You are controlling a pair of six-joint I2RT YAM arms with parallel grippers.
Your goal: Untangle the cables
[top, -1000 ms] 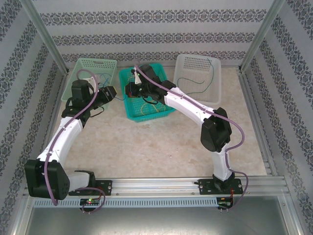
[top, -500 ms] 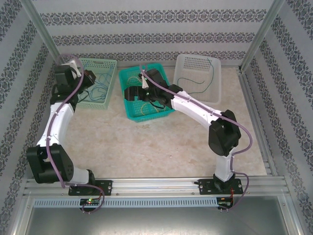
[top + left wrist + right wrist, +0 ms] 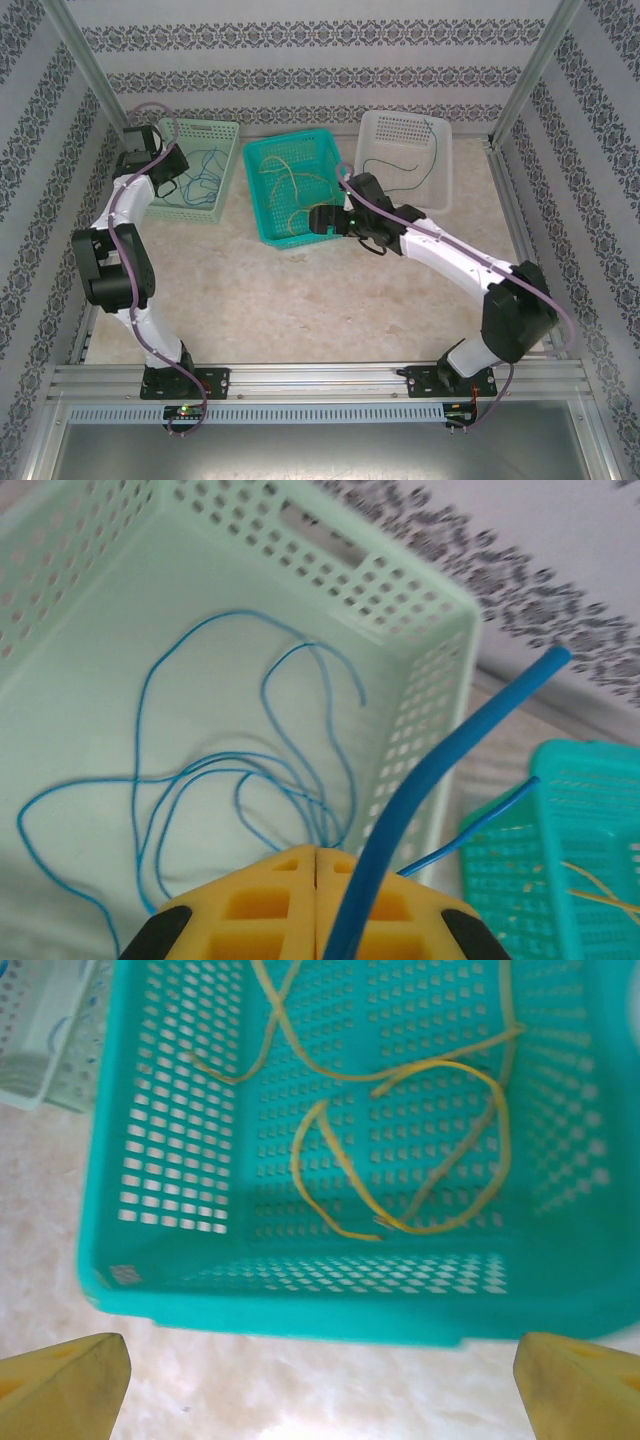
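The left gripper [image 3: 315,905] has its yellow fingers [image 3: 250,910] pressed flat against each other, and a blue cable [image 3: 450,760] is clamped at them. This cable rises stiffly from the closed jaws toward the upper right, above the far right corner of the mint-green basket [image 3: 430,590]. In the overhead view the left gripper [image 3: 165,165] sits over the left side of this basket, with the left arm folded back on itself. The loose blue cables [image 3: 240,780] lie on the basket floor in several overlapping loops, apart from the fingers. The right gripper [image 3: 320,1380] stands at full spread, with one yellow fingertip at each lower corner of its wrist view and nothing between them. It hovers over the bare marbled table [image 3: 300,290], just outside the near wall of the teal basket [image 3: 300,1300]. In the overhead view the right gripper [image 3: 318,220] is at the near right corner of that basket. The yellow cables [image 3: 400,1140] lie inside the teal basket as crossed, curling strands on its perforated floor. The teal basket stands between the mint-green basket and the white basket [image 3: 400,125]. A dark green cable [image 3: 436,150] lies in the white basket as one open curve.
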